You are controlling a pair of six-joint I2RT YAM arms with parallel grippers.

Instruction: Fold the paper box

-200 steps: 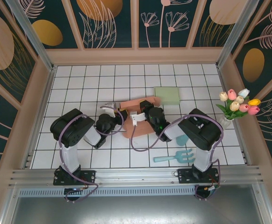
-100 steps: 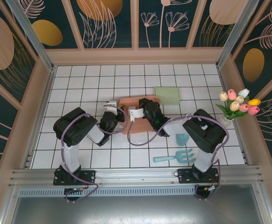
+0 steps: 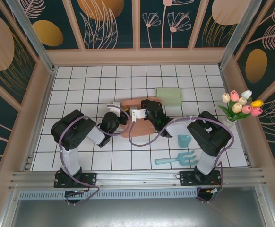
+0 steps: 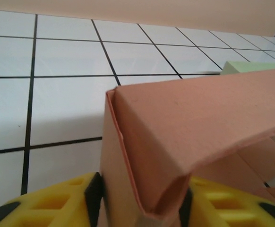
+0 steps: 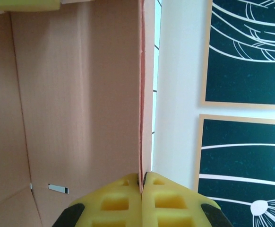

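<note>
Two grippers on the paper box at mid-table.
The right gripper's yellow pads are pressed together on the thin edge of an upright box panel. The left gripper's pads stand apart with a folded corner of the box between them; whether they squeeze it I cannot tell. The box sits on the white tiled table, the left gripper at its left side and the right gripper at its middle, with a green block just beyond its far right corner.
</note>
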